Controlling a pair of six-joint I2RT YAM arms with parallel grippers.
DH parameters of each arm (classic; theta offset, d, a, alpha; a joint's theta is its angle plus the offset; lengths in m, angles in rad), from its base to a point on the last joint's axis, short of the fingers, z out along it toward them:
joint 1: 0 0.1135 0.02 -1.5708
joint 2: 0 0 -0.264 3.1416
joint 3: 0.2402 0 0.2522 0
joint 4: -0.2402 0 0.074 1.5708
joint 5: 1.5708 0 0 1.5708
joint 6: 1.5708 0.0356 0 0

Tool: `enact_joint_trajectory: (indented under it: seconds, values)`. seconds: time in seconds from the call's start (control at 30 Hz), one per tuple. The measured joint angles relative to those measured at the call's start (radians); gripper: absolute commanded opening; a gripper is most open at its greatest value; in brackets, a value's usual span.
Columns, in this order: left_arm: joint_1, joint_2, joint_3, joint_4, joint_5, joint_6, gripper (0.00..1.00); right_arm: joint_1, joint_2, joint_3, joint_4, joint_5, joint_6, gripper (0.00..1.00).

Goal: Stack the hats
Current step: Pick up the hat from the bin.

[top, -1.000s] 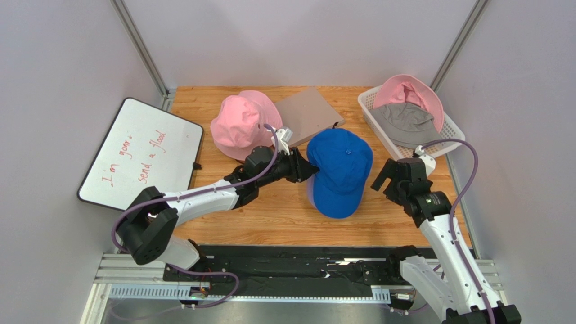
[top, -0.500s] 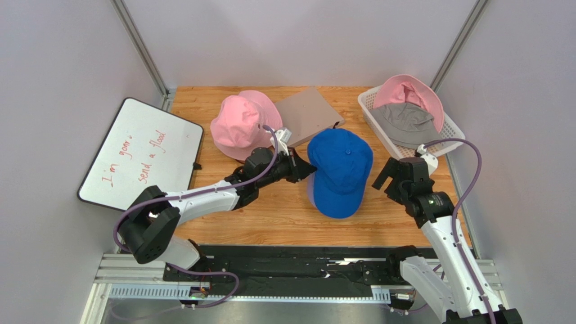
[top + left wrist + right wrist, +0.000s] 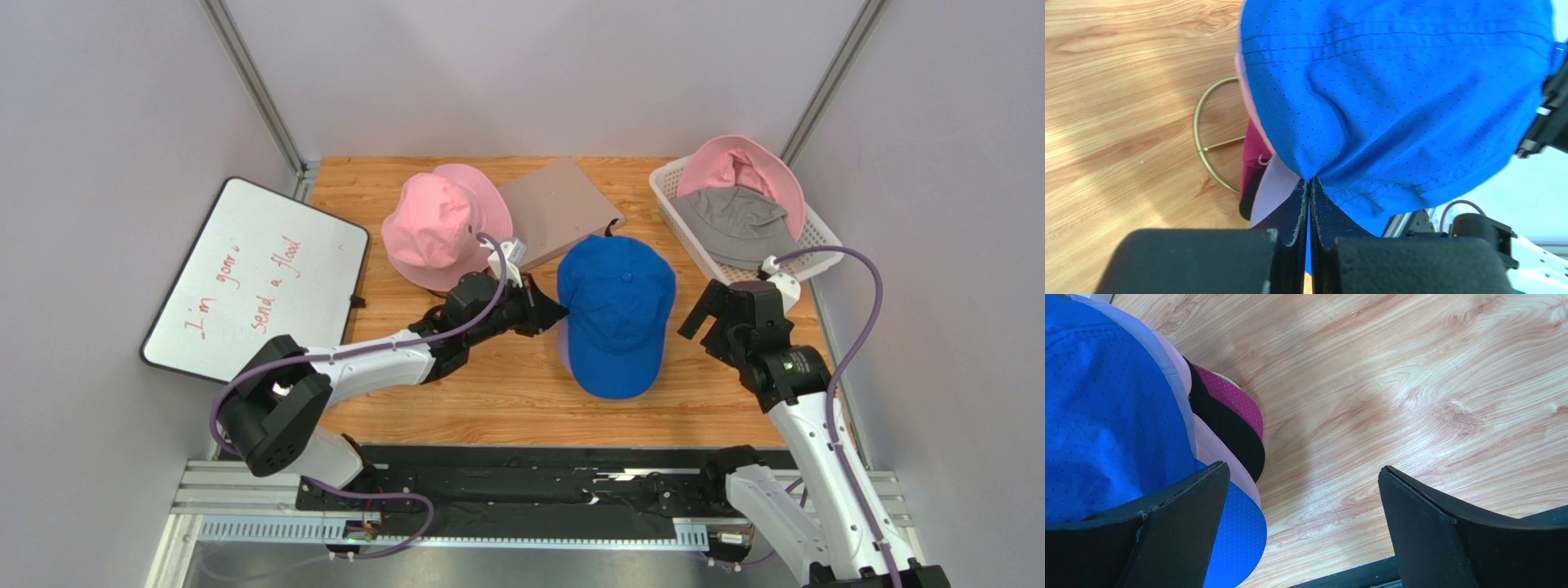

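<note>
One cap in hand: the left pincer [image 3: 1309,195] pinches shut on the blue cap [image 3: 617,306] by its left edge, atop the pile [image 3: 1229,432] at the middle of the bench [image 3: 491,392] (lavender, black, magenta beneath). The right pincer [image 3: 709,321] gapes wide, empty. Seating it, probably; next, release without dragging it off.

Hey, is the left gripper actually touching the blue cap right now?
Touching. In the left wrist view the left gripper is shut on the edge of the blue cap, with the fabric pinched between its fingertips and no gap.

The left fingers [image 3: 1293,214] have closed onto the blue cap [image 3: 1395,92].
</note>
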Motion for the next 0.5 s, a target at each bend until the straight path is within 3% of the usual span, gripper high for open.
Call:
enact_joint_trajectory:
  seconds: [0.3,0.33,0.37,0.4,0.47,0.5]
  values:
    - [0.019,0.036,0.000,0.000,0.002,0.008,0.00,0.000,0.000,0.021,-0.014,0.005,-0.010,0.98]
    - [0.019,0.036,0.000,0.000,0.003,0.014,0.06,0.000,0.000,0.024,-0.015,0.007,-0.014,0.98]
    - [0.019,0.035,0.001,-0.001,0.004,0.021,0.18,0.000,0.000,0.029,-0.017,0.010,-0.018,0.98]
    - [0.019,0.035,0.005,-0.012,0.004,0.031,0.40,0.000,0.000,0.035,-0.018,0.012,-0.022,0.98]
    - [0.020,0.029,0.011,-0.048,-0.004,0.063,0.58,0.000,0.000,0.056,-0.020,0.018,-0.036,0.98]
    - [0.021,0.022,0.014,-0.078,-0.013,0.074,0.71,0.000,-0.002,0.068,-0.021,0.022,-0.042,0.98]
